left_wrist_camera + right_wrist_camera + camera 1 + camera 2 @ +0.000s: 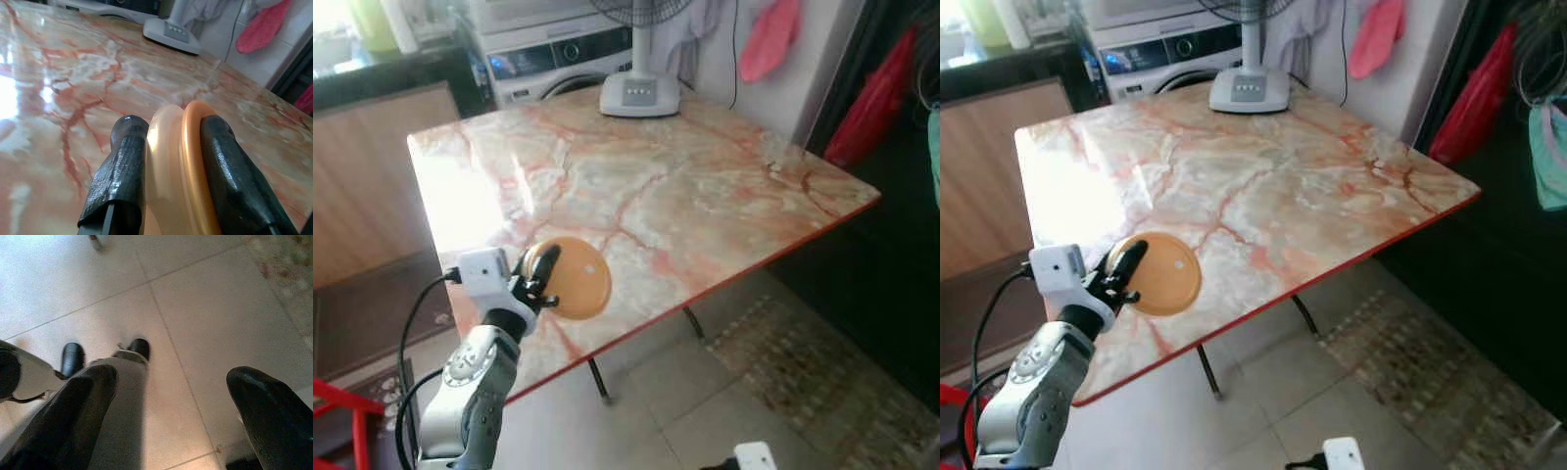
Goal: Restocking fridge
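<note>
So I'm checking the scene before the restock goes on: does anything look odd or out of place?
Nothing is spilled or broken. The one oddity: a fan base stands on the marble table. The left gripper holds an orange disc on edge.

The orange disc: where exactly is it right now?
The orange disc is clamped between the left gripper's fingers, over the marble table's near left edge.

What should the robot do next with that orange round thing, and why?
Probably carry it away. The left end effector is shut on the orange disc at the table's near edge, so the grip looks made. The right end effector hangs open.
</note>
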You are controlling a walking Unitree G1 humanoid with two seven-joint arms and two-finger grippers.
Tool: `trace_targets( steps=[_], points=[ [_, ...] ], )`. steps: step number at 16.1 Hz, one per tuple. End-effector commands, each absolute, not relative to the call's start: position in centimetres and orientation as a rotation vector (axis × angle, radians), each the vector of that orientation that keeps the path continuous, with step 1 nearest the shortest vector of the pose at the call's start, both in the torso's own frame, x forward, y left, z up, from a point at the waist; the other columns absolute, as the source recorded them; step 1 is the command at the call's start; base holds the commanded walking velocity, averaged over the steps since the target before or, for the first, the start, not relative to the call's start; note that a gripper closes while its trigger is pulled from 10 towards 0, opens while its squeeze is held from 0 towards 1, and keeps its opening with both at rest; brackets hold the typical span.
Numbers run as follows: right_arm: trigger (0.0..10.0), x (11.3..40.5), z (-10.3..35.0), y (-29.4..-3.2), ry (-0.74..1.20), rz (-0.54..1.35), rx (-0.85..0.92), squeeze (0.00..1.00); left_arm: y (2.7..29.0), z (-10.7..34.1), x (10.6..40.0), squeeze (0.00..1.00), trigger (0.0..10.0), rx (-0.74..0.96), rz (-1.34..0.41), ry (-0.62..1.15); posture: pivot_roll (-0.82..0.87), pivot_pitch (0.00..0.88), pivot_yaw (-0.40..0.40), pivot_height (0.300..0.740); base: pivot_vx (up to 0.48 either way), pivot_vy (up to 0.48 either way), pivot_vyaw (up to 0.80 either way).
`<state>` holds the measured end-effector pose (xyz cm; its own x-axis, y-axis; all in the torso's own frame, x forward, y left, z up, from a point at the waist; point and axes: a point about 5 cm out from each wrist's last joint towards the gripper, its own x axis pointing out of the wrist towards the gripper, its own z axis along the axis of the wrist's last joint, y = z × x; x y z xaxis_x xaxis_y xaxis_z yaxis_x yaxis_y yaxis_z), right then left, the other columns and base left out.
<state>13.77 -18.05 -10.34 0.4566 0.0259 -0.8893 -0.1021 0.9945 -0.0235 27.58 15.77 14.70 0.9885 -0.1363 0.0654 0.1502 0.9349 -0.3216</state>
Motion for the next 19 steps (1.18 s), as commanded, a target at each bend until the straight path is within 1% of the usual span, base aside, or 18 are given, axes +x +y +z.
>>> trace_targets(
  steps=[1, 4, 7, 8, 10, 13, 17, 19],
  points=[
    [10.0, 14.02, -10.26, -17.93, 1.09, 0.087, -0.083, 0.0, 16.07, 14.75, 27.61, 0.0, 10.0, -0.317, -0.135, -0.044, 0.09, 0.013, 0.063, 0.74, 0.0, 0.0, -0.8],
    [10.0, 14.02, -10.27, -17.94, 1.091, 0.085, -0.083, 0.0, 15.98, 14.76, 27.67, 0.0, 10.0, -0.317, -0.139, -0.045, 0.09, 0.013, 0.062, 0.74, 0.0, 0.0, -0.8],
    [10.0, 14.02, -10.26, -17.95, 1.092, 0.088, -0.085, 0.0, 16.12, 14.63, 27.62, 0.0, 10.0, -0.281, -0.128, -0.037, 0.09, 0.014, 0.062, 0.74, 0.0, 0.0, 0.0],
    [10.0, 14.02, -10.27, -17.92, 1.092, 0.089, -0.085, 0.0, 16.35, 14.59, 27.63, 0.0, 10.0, -0.271, -0.11, -0.04, 0.09, 0.015, 0.063, 0.74, 0.0, 0.0, -0.8],
    [10.0, 14.02, -10.27, -17.88, 1.092, 0.09, -0.085, 0.0, 16.38, 14.47, 27.72, 0.0, 10.0, -0.252, -0.122, -0.026, 0.09, 0.015, 0.064, 0.74, 0.0, -0.362, -0.8],
    [10.0, 14.0, -10.28, -17.83, 1.092, 0.086, -0.081, 0.0, 16.02, 14.4, 27.72, 0.0, 10.0, -0.261, -0.133, -0.021, 0.09, 0.014, 0.067, 0.74, 0.0, 0.0, -0.8],
    [10.0, 14.0, -10.29, -17.84, 1.093, 0.085, -0.081, 0.0, 16.02, 14.41, 27.76, 0.0, 10.0, -0.256, -0.135, -0.022, 0.09, 0.013, 0.065, 0.74, 0.0, 0.0, 0.0],
    [10.0, 14.0, -10.28, -17.86, 1.093, 0.086, -0.082, 0.0, 16.04, 14.44, 27.78, 0.0, 10.0, -0.257, -0.134, -0.025, 0.09, 0.012, 0.065, 0.74, 0.0, 0.0, -0.8]
  ],
)
